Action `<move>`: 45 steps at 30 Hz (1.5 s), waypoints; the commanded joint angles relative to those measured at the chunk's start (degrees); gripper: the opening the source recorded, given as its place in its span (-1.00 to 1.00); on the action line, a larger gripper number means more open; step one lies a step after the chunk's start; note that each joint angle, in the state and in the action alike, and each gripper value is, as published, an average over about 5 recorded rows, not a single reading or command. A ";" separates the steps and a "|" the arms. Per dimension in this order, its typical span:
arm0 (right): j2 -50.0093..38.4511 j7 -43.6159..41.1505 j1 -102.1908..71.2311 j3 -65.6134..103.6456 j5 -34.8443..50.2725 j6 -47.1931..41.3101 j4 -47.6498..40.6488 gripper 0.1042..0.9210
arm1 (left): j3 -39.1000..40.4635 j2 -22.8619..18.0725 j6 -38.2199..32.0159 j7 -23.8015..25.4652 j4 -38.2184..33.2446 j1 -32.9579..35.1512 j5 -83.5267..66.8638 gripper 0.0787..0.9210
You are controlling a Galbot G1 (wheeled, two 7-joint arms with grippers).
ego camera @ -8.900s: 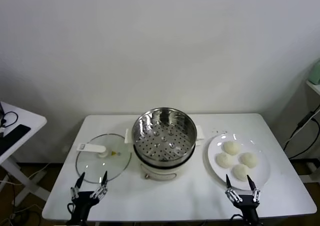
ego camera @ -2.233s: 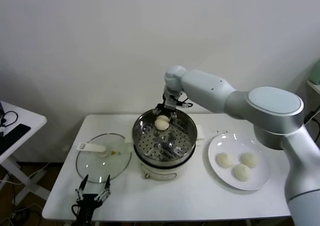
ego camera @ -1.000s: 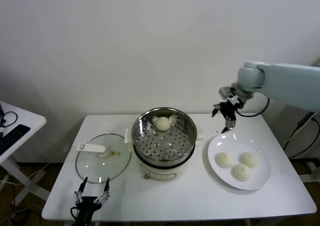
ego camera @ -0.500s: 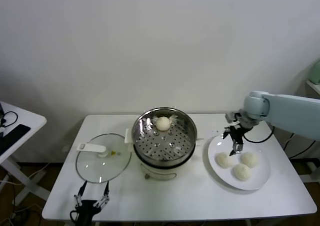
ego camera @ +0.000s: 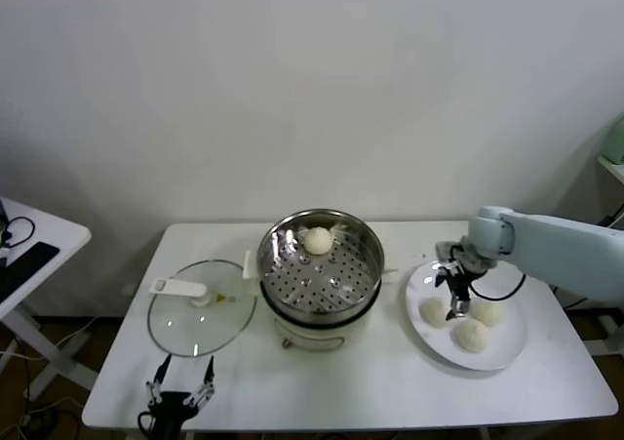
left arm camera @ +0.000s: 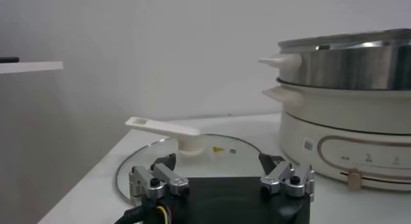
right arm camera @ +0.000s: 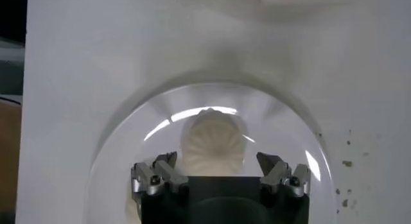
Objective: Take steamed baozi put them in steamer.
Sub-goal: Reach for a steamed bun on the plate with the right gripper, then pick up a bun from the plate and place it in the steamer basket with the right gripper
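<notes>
Since half a second ago the right tool [ego camera: 454, 295] has dropped lower over the round white plate [ego camera: 507, 350]. Arm reaches in from the right, tool pointing down, fingers spread, empty. Three cream dome-shaped dough buns [ego camera: 472, 335] sit beneath it; a fourth [ego camera: 318, 240] lies in the shiny perforated steel steamer [ego camera: 320, 265]. Left tool [ego camera: 178, 393] parked open at the bench [ego camera: 370, 386] edge.

White table [ego camera: 341, 381] with glass lid [ego camera: 201, 308], steamer [ego camera: 320, 276] on its pot base, plate [ego camera: 499, 347] of baozi
</notes>
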 commanded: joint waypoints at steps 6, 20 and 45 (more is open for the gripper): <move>0.85 0.59 -6.38 4.93 -4.33 -1.00 -2.43 0.76 | -0.20 0.21 -0.28 0.13 0.47 -0.18 0.32 0.77; 0.58 -1.03 -3.04 4.39 -4.56 -0.42 -0.98 0.56 | -0.52 0.27 -0.63 -0.01 0.75 -0.33 0.41 0.77; 5.16 -7.49 41.69 -19.81 12.36 1.80 15.20 0.41 | 0.48 0.28 -1.20 -0.14 -0.32 -0.01 0.97 0.77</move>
